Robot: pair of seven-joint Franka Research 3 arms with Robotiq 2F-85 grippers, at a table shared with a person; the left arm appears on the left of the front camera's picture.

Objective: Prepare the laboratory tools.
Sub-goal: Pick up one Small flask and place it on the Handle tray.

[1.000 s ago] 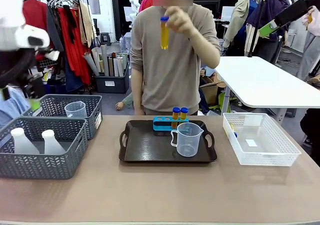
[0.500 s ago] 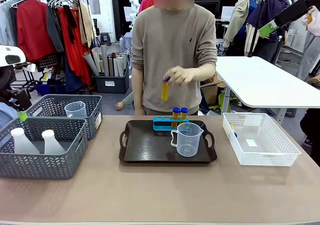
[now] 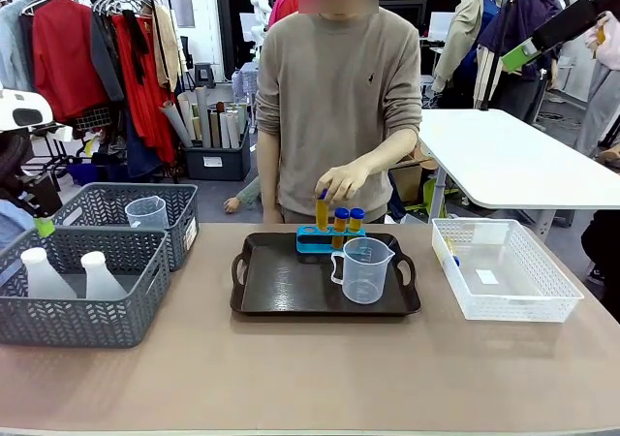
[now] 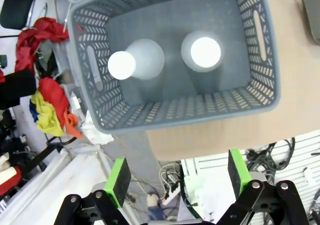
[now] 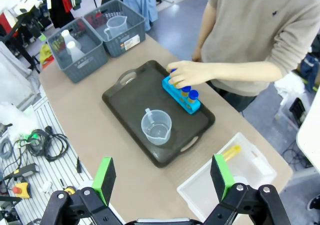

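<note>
Tray: the black tray (image 3: 281,286) sits mid-surface (image 3: 310,368); a beaker (image 3: 366,271) stands on it, with the rack (image 3: 308,236) at its far edge.
Tubes: two tubes (image 3: 349,219) are seated in the rack. The person's hand (image 3: 341,179) holds a third tube (image 3: 322,213) upright at the next hole.
Not yet out: two flasks (image 4: 201,51) stand in the near grey basket (image 4: 260,60), a second beaker (image 3: 145,211) in the far grey basket (image 3: 184,225), and one tube (image 5: 229,152) lies in the white basket (image 3: 542,295).
Left jaws: wide open and empty, hanging above the flask basket.
Right jaws: wide open and empty, high over the surface, well apart from the tray.
Progress: roughly midway, I judge. One rack hole will remain to fill, and the flasks are untouched.
</note>
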